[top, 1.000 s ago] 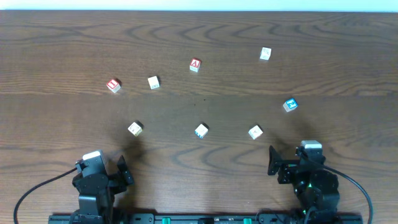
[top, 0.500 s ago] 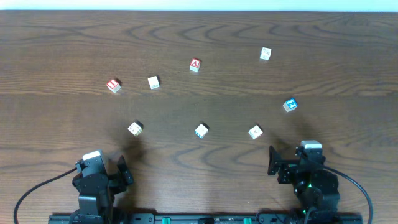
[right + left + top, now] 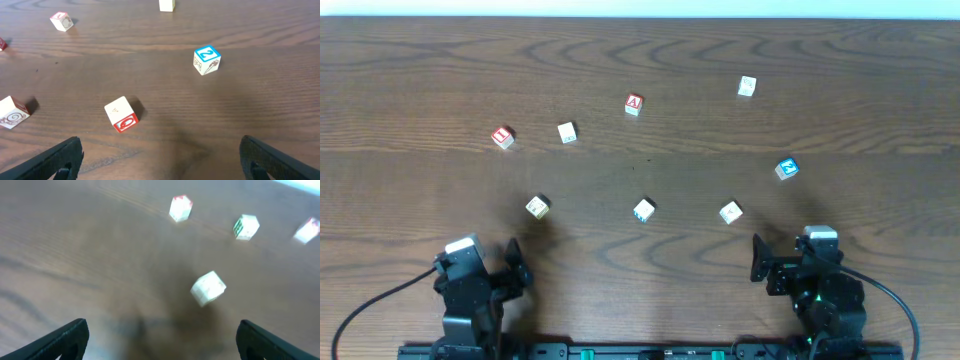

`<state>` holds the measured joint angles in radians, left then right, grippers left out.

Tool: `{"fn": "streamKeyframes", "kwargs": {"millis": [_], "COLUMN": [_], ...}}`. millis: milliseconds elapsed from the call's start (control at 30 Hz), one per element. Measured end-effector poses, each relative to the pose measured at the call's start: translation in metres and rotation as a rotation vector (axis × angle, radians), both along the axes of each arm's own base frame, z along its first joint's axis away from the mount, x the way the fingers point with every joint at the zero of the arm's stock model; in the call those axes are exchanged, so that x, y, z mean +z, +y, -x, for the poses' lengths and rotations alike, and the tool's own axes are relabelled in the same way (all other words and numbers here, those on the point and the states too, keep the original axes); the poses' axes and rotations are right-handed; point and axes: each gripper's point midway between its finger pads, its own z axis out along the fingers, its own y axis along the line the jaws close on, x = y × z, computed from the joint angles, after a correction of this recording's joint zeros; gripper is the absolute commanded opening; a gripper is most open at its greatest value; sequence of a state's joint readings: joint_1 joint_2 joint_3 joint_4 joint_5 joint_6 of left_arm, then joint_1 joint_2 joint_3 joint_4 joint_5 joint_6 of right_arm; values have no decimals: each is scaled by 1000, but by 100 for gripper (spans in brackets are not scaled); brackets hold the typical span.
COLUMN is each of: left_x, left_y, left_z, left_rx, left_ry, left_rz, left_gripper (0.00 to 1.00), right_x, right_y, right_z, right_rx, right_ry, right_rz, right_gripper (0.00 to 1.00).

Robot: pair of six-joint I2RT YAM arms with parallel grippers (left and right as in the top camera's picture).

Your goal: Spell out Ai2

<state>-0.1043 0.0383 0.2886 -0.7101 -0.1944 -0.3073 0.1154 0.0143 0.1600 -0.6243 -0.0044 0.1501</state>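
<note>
Several small letter cubes lie scattered on the wooden table. A red-topped A cube (image 3: 634, 104) sits at the back centre; it also shows in the left wrist view (image 3: 307, 231) and the right wrist view (image 3: 61, 21). A blue 2 cube (image 3: 786, 168) lies at the right, ahead of my right gripper (image 3: 206, 60). A red cube (image 3: 501, 137) lies at the back left (image 3: 180, 207); its letter is unclear. My left gripper (image 3: 516, 264) (image 3: 162, 329) is open and empty at the front left. My right gripper (image 3: 759, 258) (image 3: 161, 144) is open and empty at the front right.
Other cubes: a white one (image 3: 567, 132) (image 3: 246, 226), a pale one (image 3: 537, 206) (image 3: 208, 287) just ahead of the left gripper, one at the centre (image 3: 644, 209) (image 3: 12, 112), a red-sided one (image 3: 730, 211) (image 3: 122, 114), and one at the back right (image 3: 747, 86).
My left arm has risen slightly and turned; its wrist view is blurred. The right arm and the cubes have not moved.
</note>
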Motion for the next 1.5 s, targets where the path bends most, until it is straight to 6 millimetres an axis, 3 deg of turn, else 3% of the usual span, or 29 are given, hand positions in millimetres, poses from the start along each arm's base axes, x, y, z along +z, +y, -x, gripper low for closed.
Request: {"fn": "streamKeyframes", "kwargs": {"millis": [167,433,733,867,1100,1500], "left_x": [9,-6,35,39,33,18], "left_y": [-3,-7,11,26,45,37], "left_z": [-25,-63,-124,-147,-185,-255], "left_rx": [12,31,114,149,167,112], "left_ry": [-25,98,156,182,229,326], "left_rz": [24,36,50,87,181,298], "left_gripper": [95,95,96,95,95,95], "right_x": [0,1,0,1,1,1], "right_y": [0,0,0,0,0,0], "right_z": [0,0,0,0,0,0], "right_rx": [0,0,0,0,0,0], "right_ry": [-1,-3,-2,-3,-3,-3], "right_rz": [0,0,0,0,0,0], "right_gripper": [99,99,99,99,99,99]}}
